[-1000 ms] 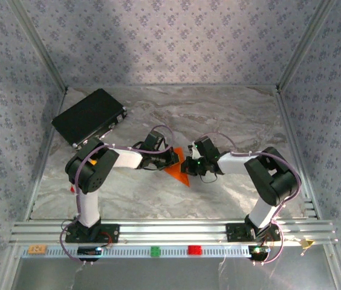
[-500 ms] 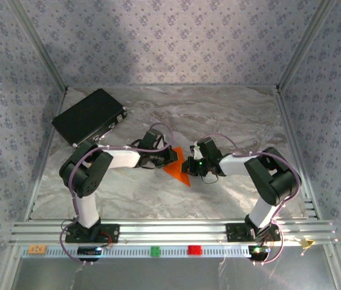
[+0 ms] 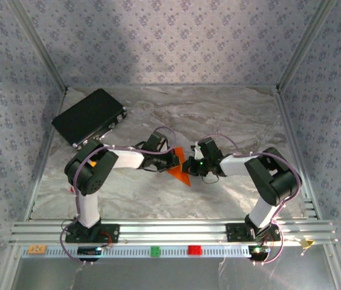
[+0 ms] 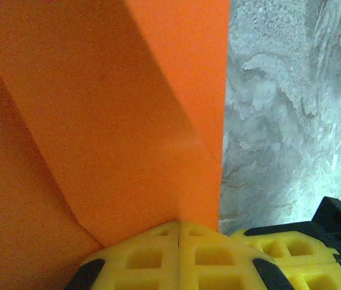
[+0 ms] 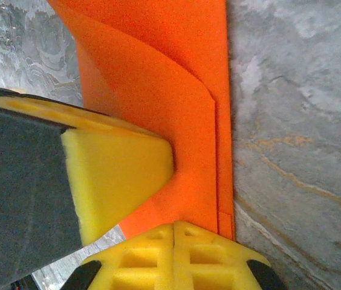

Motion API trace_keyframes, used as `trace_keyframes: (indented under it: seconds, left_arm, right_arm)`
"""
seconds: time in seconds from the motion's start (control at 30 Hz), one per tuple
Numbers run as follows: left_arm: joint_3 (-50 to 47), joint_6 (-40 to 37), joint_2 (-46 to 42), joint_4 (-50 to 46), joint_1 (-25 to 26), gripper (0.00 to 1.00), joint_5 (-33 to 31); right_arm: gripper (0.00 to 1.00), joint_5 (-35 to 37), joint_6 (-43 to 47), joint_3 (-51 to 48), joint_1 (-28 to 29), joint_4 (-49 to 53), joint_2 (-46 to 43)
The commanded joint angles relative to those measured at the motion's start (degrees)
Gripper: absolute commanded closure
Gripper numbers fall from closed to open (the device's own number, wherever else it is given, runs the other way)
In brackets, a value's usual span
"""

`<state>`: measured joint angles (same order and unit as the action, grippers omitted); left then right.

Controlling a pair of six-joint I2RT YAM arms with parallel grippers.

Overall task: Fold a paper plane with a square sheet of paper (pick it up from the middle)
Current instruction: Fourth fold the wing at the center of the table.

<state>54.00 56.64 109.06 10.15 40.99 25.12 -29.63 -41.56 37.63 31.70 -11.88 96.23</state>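
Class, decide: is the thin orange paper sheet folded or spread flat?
Folded: the orange paper sheet shows overlapping layers and a crease.

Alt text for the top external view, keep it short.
Two robot arms meet at the middle of a marble table, the left gripper and right gripper each shut on a partly folded orange paper between them. A black case lies at the far left corner.

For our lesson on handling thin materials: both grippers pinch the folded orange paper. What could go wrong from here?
1. The left gripper and right gripper grip the orange paper close together; pulling apart might tear it.
2. Its top layer bows loosely in the right wrist view, so a crease could set crooked.
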Motion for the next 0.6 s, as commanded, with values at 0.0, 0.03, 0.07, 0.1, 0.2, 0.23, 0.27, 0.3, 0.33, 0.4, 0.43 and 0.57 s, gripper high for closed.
trace_keyframes:
  seconds: [0.0,0.03,0.07,0.1,0.2,0.23,0.27,0.3,0.33,0.4,0.43,0.57]
  left_arm:
    - [0.32,0.31,2.83,-5.09,0.08,1.0,-2.34]
    - [0.2,0.16,2.76,-5.46,0.1,1.0,-2.53]
    - [0.07,0.01,2.81,-5.79,0.11,1.0,-2.69]
    - [0.14,-0.19,2.76,-6.07,0.12,1.0,-2.63]
    - [0.62,-0.57,2.95,-6.55,0.07,1.0,-2.55]
    - [0.8,-0.66,2.96,-6.68,0.1,1.0,-2.59]
    - [0.92,-0.66,3.09,-6.71,0.09,1.0,-2.45]
    - [1.05,-0.72,3.15,-6.73,0.1,1.0,-2.31]
    - [1.06,-0.83,3.17,-6.72,0.06,1.0,-2.15]
    - [1.11,-0.91,3.04,-6.74,0.09,1.0,-2.07]
    - [1.02,-1.01,3.01,-6.74,0.12,1.0,-2.18]
    - [0.91,-1.01,3.26,-6.55,-0.03,1.0,-2.22]
  right_arm:
    - [0.96,0.78,0.81,-0.52,-0.26,3.96,-3.54]
    - [0.95,0.87,1.37,-0.37,-0.17,4.58,-4.54]
    - [0.95,0.74,2.08,-0.06,-0.07,5.16,-5.75]
    - [0.95,0.14,2.59,0.23,0.11,5.43,-6.56]
    - [0.95,-3.18,3.72,1.43,1.0,5.54,-6.8]
    - [0.95,-3.3,3.87,1.93,1.54,5.79,-6.26]
    - [0.95,-3.01,4.1,2.41,2.18,6.11,-5.46]
    - [0.95,-2.54,4.0,2.61,2.64,5.99,-4.55]
    - [0.95,-1.98,3.75,2.61,2.98,5.73,-3.62]
    - [0.95,-0.84,2.78,2.22,3.18,4.28,-1.76]
    - [0.95,-0.5,2.42,2.06,3.15,3.62,-1.05]
    - [0.95,1.55,2.2,0.89,2.41,3.68,0.5]
